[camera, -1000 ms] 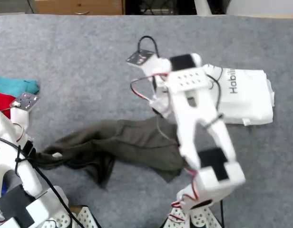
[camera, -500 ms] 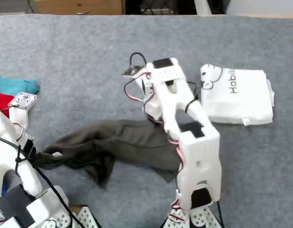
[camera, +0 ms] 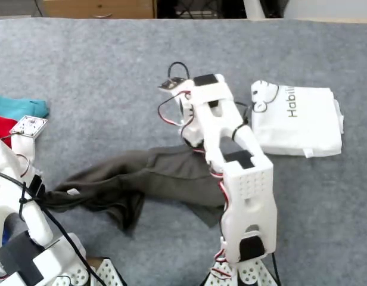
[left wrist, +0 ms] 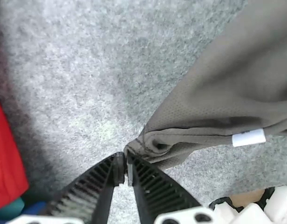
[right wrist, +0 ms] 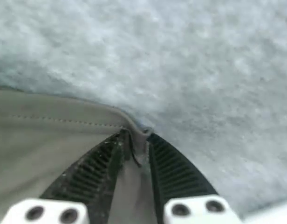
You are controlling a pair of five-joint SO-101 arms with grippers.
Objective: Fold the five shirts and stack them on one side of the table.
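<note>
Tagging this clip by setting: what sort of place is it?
Probably a robotics lab bench, not a home: a table covered in grey carpet, a white left arm and right arm standing at it, and practice laundry, a brown shirt and a folded white shirt.

Left arm low, fingers pinched together; right arm stretched forward, fingers closed

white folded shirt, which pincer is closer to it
Right. The right pincer grips the olive shirt near the white folded shirt. The left pincer holds that shirt's other end, far across the table by the red shirt.
</note>
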